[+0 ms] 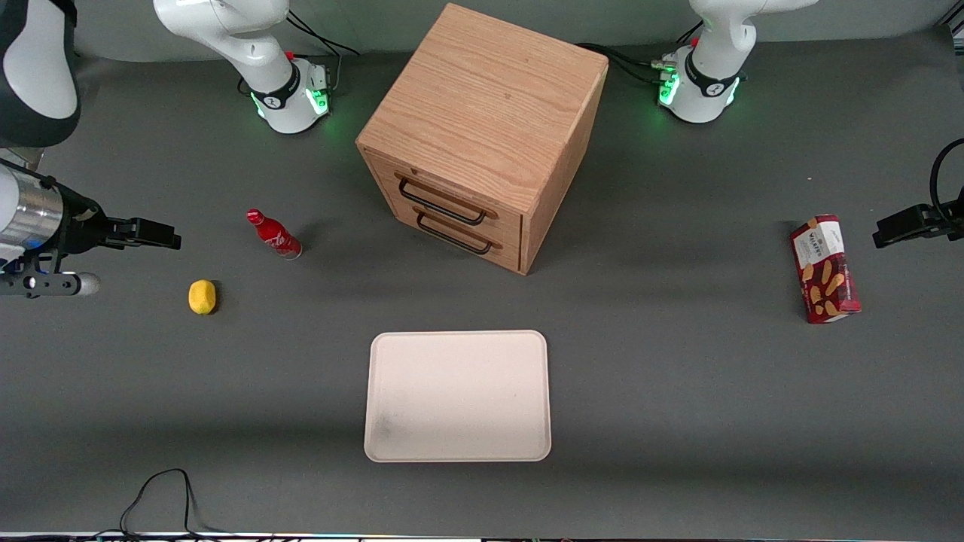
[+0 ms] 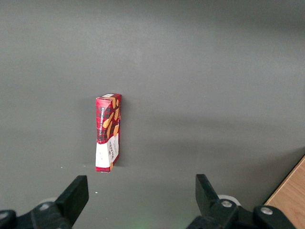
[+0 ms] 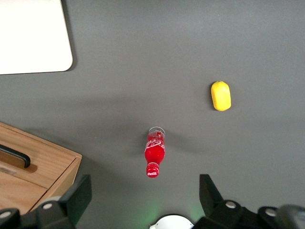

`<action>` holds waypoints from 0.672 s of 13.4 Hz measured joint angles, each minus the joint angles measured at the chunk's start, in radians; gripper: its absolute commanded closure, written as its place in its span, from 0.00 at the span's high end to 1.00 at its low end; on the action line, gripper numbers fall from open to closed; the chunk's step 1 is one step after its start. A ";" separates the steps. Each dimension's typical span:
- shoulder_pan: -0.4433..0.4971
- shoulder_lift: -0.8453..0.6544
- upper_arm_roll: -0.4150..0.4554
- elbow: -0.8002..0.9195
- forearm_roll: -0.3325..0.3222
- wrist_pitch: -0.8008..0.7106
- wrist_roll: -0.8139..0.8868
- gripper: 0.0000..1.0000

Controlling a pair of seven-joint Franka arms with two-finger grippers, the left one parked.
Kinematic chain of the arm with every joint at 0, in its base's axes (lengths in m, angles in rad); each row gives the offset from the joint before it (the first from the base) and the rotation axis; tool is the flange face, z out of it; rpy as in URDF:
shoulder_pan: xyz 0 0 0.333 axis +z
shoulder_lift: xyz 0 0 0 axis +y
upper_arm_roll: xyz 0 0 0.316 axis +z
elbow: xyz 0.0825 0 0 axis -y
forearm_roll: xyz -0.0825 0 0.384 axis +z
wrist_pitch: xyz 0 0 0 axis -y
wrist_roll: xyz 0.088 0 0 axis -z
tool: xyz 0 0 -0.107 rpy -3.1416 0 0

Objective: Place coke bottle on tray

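The coke bottle (image 1: 273, 235) is small and red with a red cap and white script. It lies on its side on the grey table between the wooden drawer cabinet and the working arm's end. It also shows in the right wrist view (image 3: 155, 157), seen from above. The cream-white tray (image 1: 458, 395) lies flat, nearer the front camera than the cabinet; its corner shows in the right wrist view (image 3: 33, 38). My gripper (image 1: 175, 241) hangs above the table toward the working arm's end, apart from the bottle. In the right wrist view it (image 3: 144, 200) is open wide and empty.
A yellow lemon (image 1: 202, 296) lies near the bottle, closer to the front camera, and shows in the right wrist view (image 3: 221, 95). The wooden two-drawer cabinet (image 1: 482, 135) stands mid-table. A red snack box (image 1: 825, 269) lies toward the parked arm's end. A black cable (image 1: 162, 489) loops at the front edge.
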 measured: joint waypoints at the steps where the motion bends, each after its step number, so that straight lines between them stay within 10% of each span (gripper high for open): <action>1: -0.004 0.000 0.000 0.001 0.002 0.000 -0.012 1.00; 9: -0.015 0.000 0.000 0.029 0.007 -0.001 -0.047 1.00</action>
